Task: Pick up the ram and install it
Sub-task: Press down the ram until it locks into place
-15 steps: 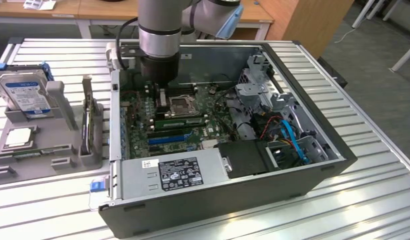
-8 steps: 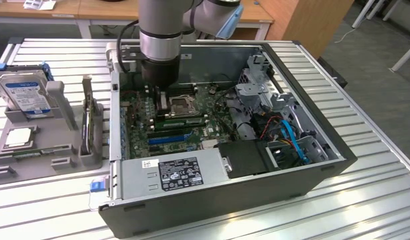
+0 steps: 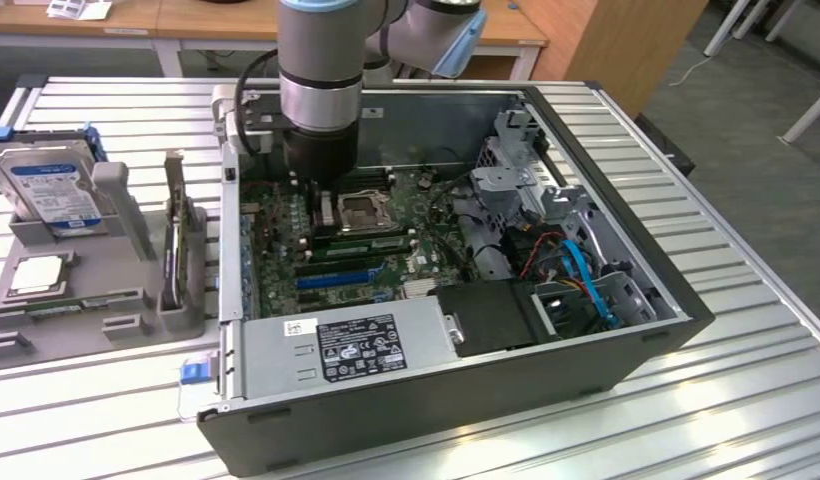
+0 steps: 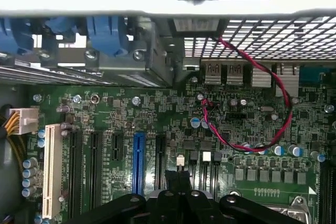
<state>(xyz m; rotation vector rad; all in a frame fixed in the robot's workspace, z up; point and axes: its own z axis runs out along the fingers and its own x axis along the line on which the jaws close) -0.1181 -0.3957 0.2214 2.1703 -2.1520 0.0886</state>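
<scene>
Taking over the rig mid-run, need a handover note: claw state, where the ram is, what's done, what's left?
Claw: shut, low inside the open computer case, just above the motherboard near the expansion slots. No ram is visible between its fingers.
Ram: a thin dark strip stands on edge in the grey holder on the exterior view's left. It may be the ram, but I cannot confirm that.
Done: a green stick is seated in a memory slot beside the CPU socket, but I cannot tell whether it is the one to install.
Left: check that stick, and if it is not the one to install, pick up and install the ram.
</scene>
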